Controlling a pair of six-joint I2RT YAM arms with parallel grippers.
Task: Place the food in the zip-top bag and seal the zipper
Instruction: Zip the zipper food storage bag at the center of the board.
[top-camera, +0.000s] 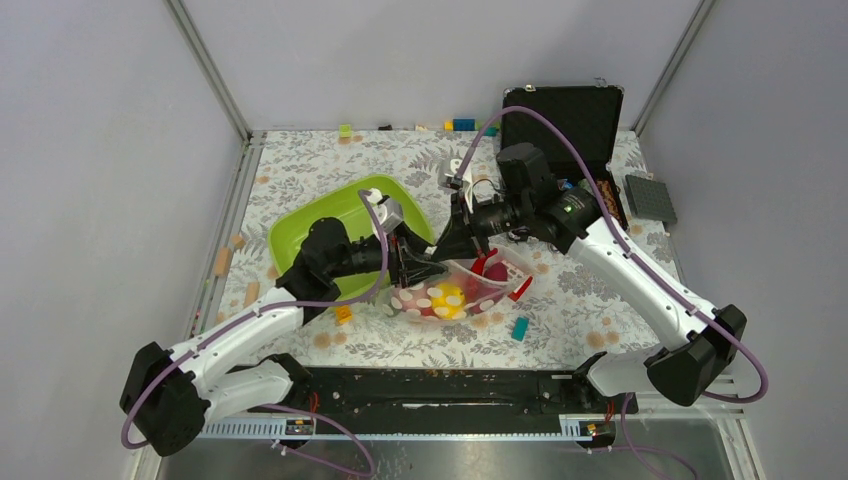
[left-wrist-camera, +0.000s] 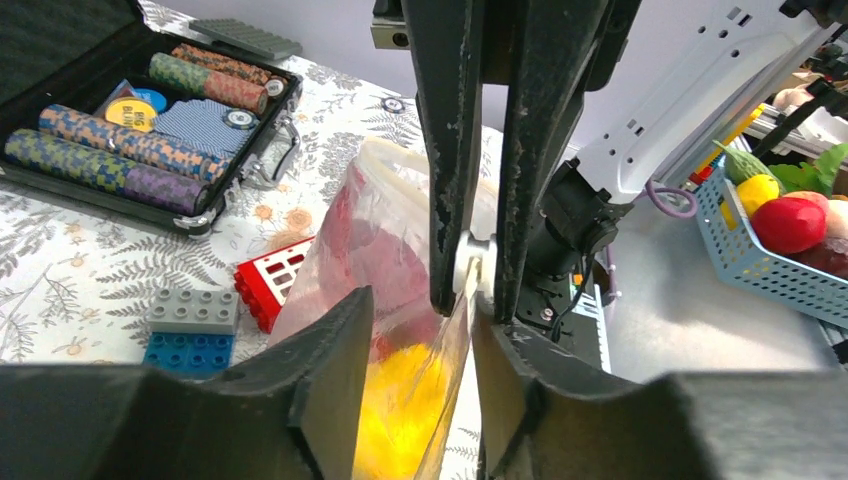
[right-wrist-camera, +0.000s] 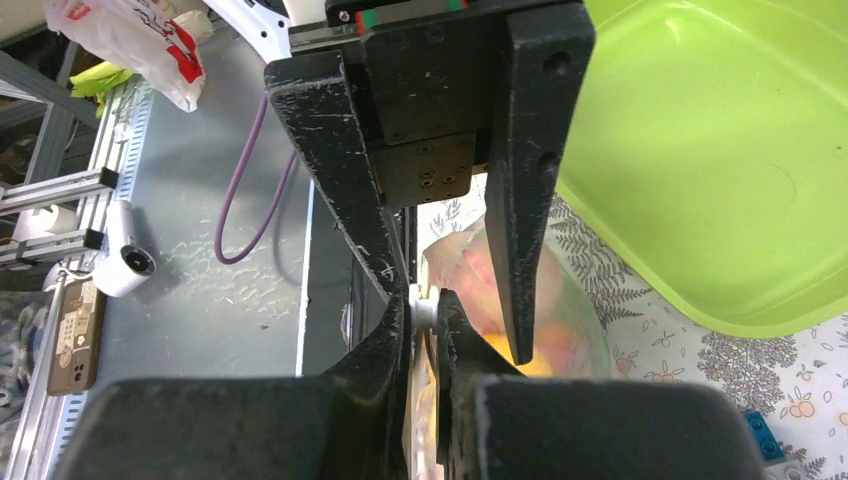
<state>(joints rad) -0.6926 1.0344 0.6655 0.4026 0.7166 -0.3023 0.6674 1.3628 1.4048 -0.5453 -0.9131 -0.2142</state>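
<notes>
The zip-top bag (top-camera: 440, 300) is held upright by its top at mid-table with a yellow lemon (top-camera: 447, 297) and red pieces (top-camera: 490, 268) of food inside. My right gripper (top-camera: 462, 250) reaches in sideways to its mouth. In the right wrist view it (right-wrist-camera: 422, 308) is shut on the whitish zipper (right-wrist-camera: 420, 312). My left gripper (top-camera: 408, 268) is at the bag's left end. In the left wrist view it (left-wrist-camera: 420, 305) is open, its fingers either side of the bag (left-wrist-camera: 340, 230), with yellow food (left-wrist-camera: 400, 400) showing between them. The zipper (left-wrist-camera: 472, 262) shows there, pinched by the right fingers.
A lime-green tub (top-camera: 340, 235) stands left of the bag. A black case of poker chips (top-camera: 570, 125) is at the back right, beside a grey baseplate (top-camera: 650, 198). A red block (top-camera: 521, 288), a teal block (top-camera: 520, 328) and an orange block (top-camera: 343, 314) lie near the bag.
</notes>
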